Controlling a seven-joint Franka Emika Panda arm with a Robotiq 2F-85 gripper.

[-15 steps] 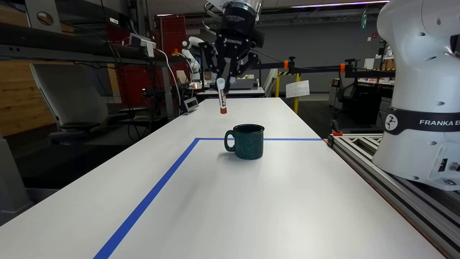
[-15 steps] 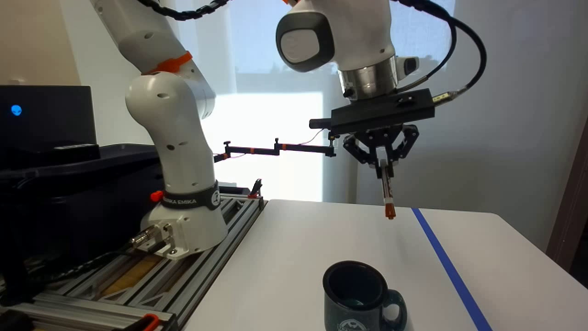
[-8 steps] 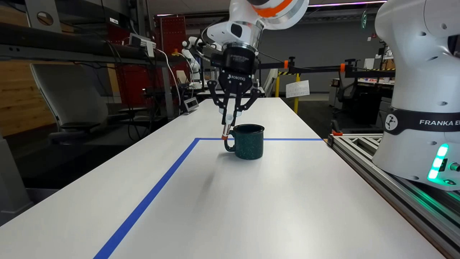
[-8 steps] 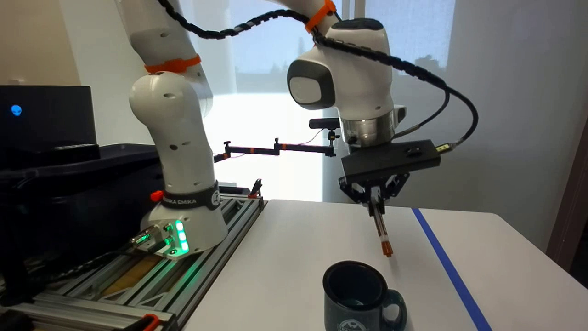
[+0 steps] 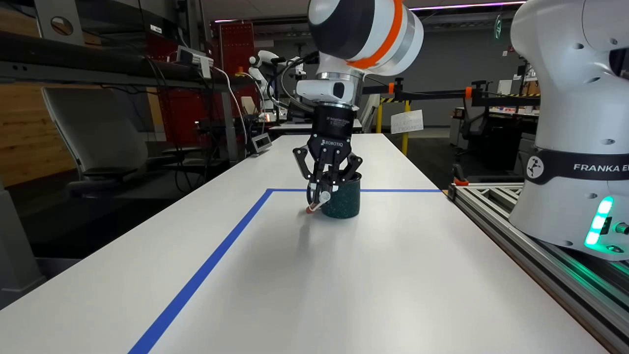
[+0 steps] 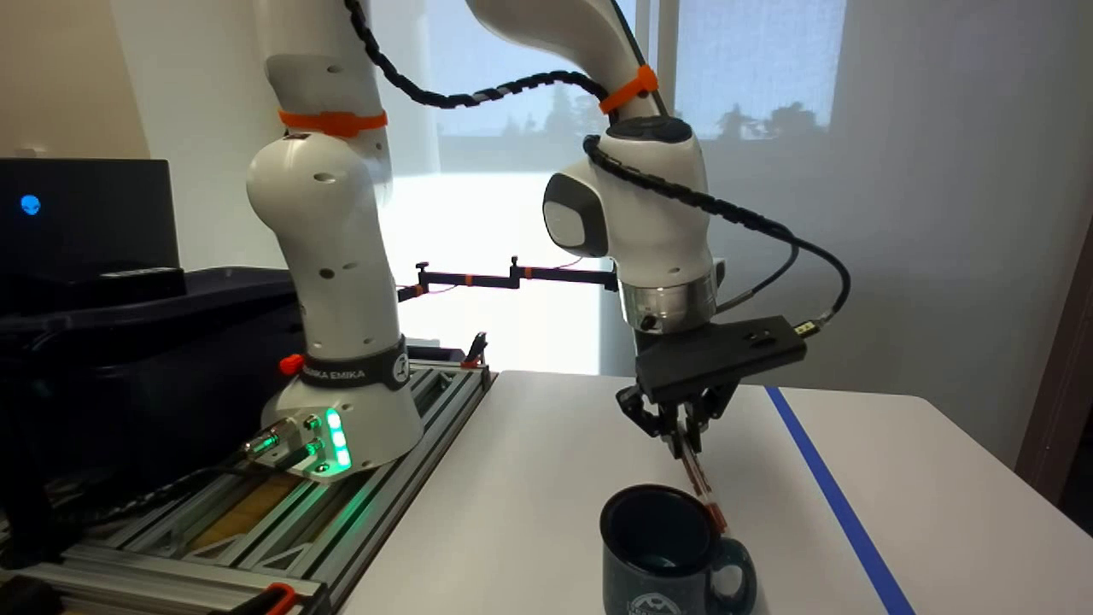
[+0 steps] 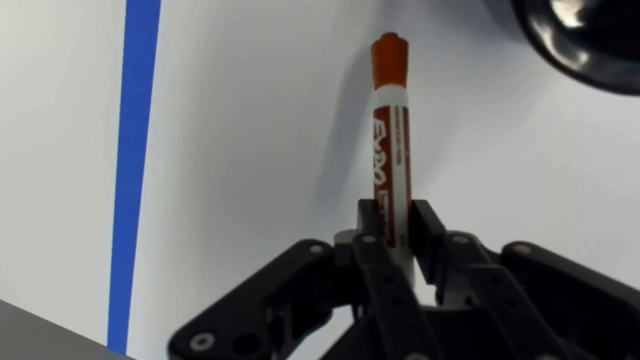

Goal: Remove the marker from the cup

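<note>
My gripper (image 7: 395,220) is shut on the marker (image 7: 391,140), a slim red and white stick with an orange cap. The marker is tilted, its cap end pointing away from the fingers. It is outside the cup (image 7: 595,70), and its shadow lies apart from it on the table. In an exterior view the gripper (image 5: 322,189) is low beside the handle side of the dark teal cup (image 5: 345,201), with the marker (image 5: 316,203) in front of the handle. In an exterior view the marker (image 6: 698,478) is behind the upright cup (image 6: 670,589), whose visible inside holds no marker.
The white table (image 5: 417,275) carries blue tape lines (image 5: 211,265). The robot's base (image 5: 570,201) stands on a metal frame (image 6: 444,427) along one table edge. A small grey device (image 5: 261,142) sits at the far table edge.
The gripper has come down with the marker from above the table to low beside the cup's handle. The marker has become more tilted. The cup has not moved.
</note>
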